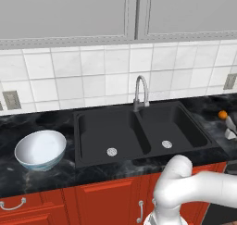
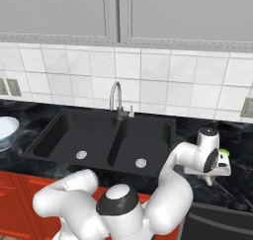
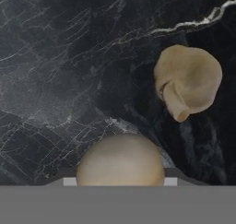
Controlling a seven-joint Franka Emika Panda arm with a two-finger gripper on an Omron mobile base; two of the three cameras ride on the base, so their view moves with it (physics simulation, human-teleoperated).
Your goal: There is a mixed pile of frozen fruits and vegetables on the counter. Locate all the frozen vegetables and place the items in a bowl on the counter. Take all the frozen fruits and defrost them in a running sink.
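**Tan mushroom between the closing tips**

Tan, rounded mushroom cap [image 3: 120,159] sits right at the gripper [image 2: 213,177], on the glossy black marble table [image 3: 60,71] right of the matte black double sink [image 1: 139,131]. Whether the jaws already pinch it, I cannot tell. A second tan mushroom [image 3: 186,82] lies near, pale stem showing. The step looks like grasping a vegetable; next comes a firm grip, a lift, then a carry across the sink to the wide white bowl [image 1: 40,150].

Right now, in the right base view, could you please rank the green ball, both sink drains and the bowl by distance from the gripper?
1. Green ball, just beside the gripper, far right.
2. Right drain, in the nearer basin.
3. Left drain, in the farther basin.
4. Bowl, at the far left edge.
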